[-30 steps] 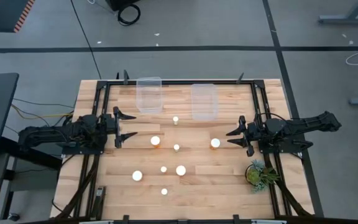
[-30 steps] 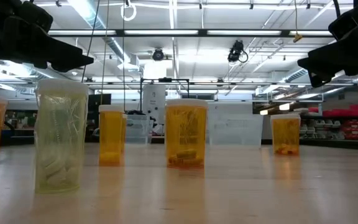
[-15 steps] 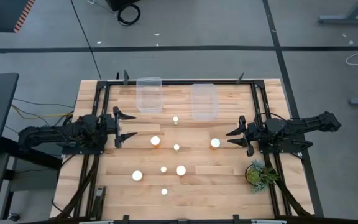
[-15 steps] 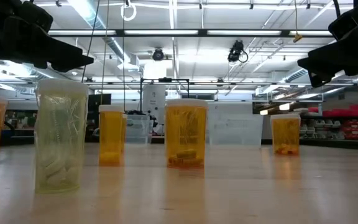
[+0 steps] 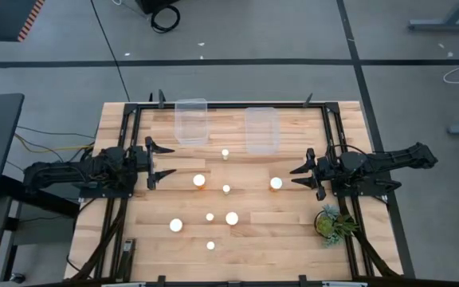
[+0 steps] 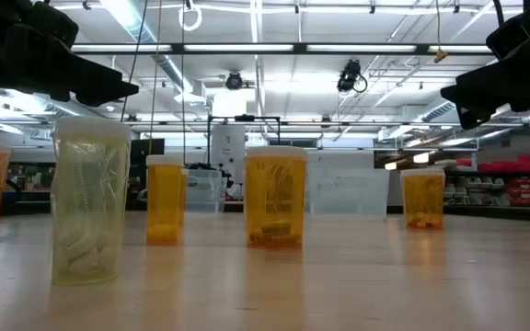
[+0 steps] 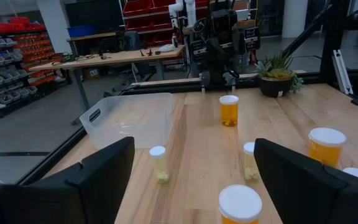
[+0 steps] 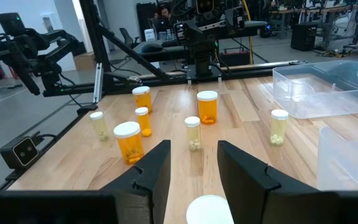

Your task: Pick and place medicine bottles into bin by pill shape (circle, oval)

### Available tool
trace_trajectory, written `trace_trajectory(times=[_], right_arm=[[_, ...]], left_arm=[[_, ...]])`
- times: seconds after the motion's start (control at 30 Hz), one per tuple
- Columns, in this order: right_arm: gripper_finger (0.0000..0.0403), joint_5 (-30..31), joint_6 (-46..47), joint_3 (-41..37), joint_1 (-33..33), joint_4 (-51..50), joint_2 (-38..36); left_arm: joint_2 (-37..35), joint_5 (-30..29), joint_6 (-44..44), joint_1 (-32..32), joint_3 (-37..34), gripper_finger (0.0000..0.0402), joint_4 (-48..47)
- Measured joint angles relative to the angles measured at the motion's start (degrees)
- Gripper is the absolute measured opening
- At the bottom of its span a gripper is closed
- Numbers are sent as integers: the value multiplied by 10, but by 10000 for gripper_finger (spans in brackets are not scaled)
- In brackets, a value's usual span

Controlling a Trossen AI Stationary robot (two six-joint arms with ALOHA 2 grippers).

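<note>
Several small amber bottles with white caps stand upright on the wooden table [image 5: 293, 231], among them ones at centre [image 5: 226, 189], nearer [image 5: 232, 218] and farther [image 5: 225, 153]. My left gripper [image 5: 170, 161] is open and empty at the table's left, above the table; the closest bottle [image 5: 199, 180] shows low in its wrist view [image 7: 240, 202]. My right gripper [image 5: 293, 176] is open and empty at the right. A wider bottle [image 5: 276, 183] stands just in front of its fingertips, and its cap [image 8: 210, 208] shows between the fingers.
Two clear plastic bins [image 5: 191, 121] [image 5: 262, 129] stand side by side at the table's far edge. A small green potted plant [image 5: 331, 222] stands at the right near corner. Black rails [image 5: 134, 135] frame the table's edges.
</note>
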Motion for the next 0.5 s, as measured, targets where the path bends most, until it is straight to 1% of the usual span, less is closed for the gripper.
trace_trajectory(times=[0.37,0.5], right_arm=[[138,0,0,-1,0,6,0],[138,0,39,-1,0,8,0]], left_arm=[[0,0,0,0,0,341,0],[0,0,0,0,0,341,0]])
